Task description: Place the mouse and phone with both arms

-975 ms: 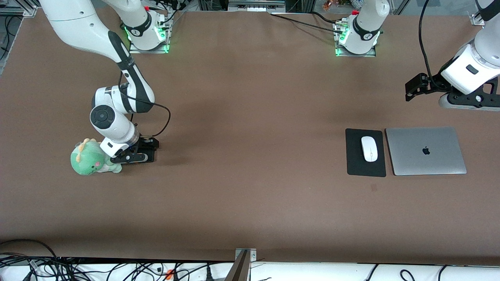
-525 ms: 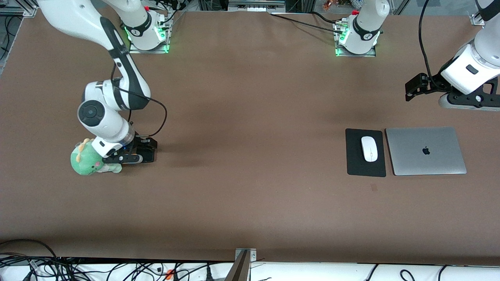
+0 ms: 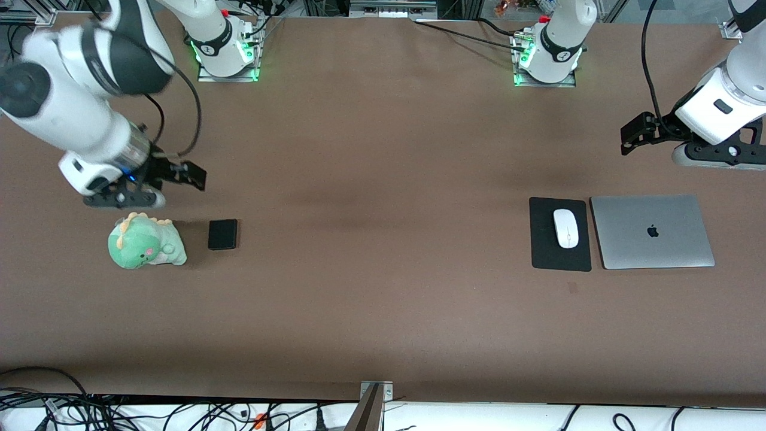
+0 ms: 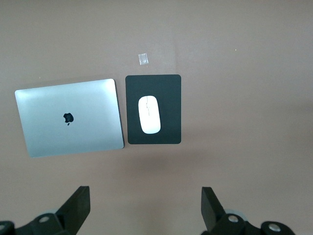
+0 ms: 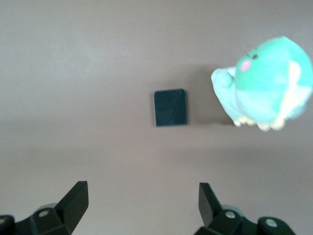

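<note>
Phone (image 3: 222,234) lies flat on the brown table (image 3: 371,299), toward the right arm's end, just beside a green plush dinosaur (image 3: 143,242) and apart from it. The right gripper (image 3: 122,196) hangs in the air over the table a little farther from the front camera than the plush toy, with nothing in it; the right wrist view shows its two fingers (image 5: 73,200) spread wide, and the phone (image 5: 170,107) sits clear of them, roughly in line with the gap. The phone is nearly square in outline, its slightly longer side running toward and away from the front camera.

Mouse (image 3: 565,227) rests on a black mouse pad (image 3: 559,257) toward the left arm's end, its long axis and center line also running toward and away from the front camera. A closed silver laptop (image 3: 652,231) lies just beside the pad. The left gripper (image 3: 712,157) waits above the table near the laptop's farther edge, fingers (image 4: 77,205) wide apart and empty.

The right arm (image 3: 78,102) bends sharply at the elbow, its wrist angled down. The left arm (image 3: 724,102) is tucked near the table's end.
</note>
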`<state>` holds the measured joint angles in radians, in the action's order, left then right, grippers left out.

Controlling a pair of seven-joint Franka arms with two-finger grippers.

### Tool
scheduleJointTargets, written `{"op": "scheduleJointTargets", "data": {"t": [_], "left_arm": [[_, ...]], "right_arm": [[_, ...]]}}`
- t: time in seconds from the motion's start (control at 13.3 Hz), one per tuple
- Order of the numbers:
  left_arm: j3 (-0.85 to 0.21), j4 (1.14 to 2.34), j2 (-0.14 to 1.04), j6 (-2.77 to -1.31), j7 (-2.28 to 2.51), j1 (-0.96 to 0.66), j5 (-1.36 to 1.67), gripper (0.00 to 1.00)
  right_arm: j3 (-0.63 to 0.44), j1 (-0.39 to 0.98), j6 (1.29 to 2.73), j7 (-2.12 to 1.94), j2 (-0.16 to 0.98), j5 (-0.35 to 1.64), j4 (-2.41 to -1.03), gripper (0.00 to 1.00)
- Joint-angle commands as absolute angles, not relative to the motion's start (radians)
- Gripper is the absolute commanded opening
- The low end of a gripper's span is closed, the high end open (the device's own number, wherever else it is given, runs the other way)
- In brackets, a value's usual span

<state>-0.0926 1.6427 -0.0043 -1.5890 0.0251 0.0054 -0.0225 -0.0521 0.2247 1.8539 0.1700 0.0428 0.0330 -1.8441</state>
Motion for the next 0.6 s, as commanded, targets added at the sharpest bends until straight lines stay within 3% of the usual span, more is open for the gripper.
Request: {"op": "scheduleJointTargets", "data": {"t": [0.0,0.3,0.53], "left_arm": [[-0.091,1.638,-0.011,-1.575,0.021,0.003,-0.014,1.00],[-0.092,1.624,-0.003,-1.572,0.012,0.003,-0.015,1.00],[-0.092,1.623,-0.005,-1.562,0.012,0.002,-0.015,1.00]], "right_arm": [[-0.049,0.212,1.763,0.163,-0.072,0.048,-1.864,1.00],[-0.061,0.210,1.638,0.126,-0.081,0.038,-1.783,1.00],[-0.066,0.212,1.634,0.123,-0.072,0.040,-1.763,1.00]]}}
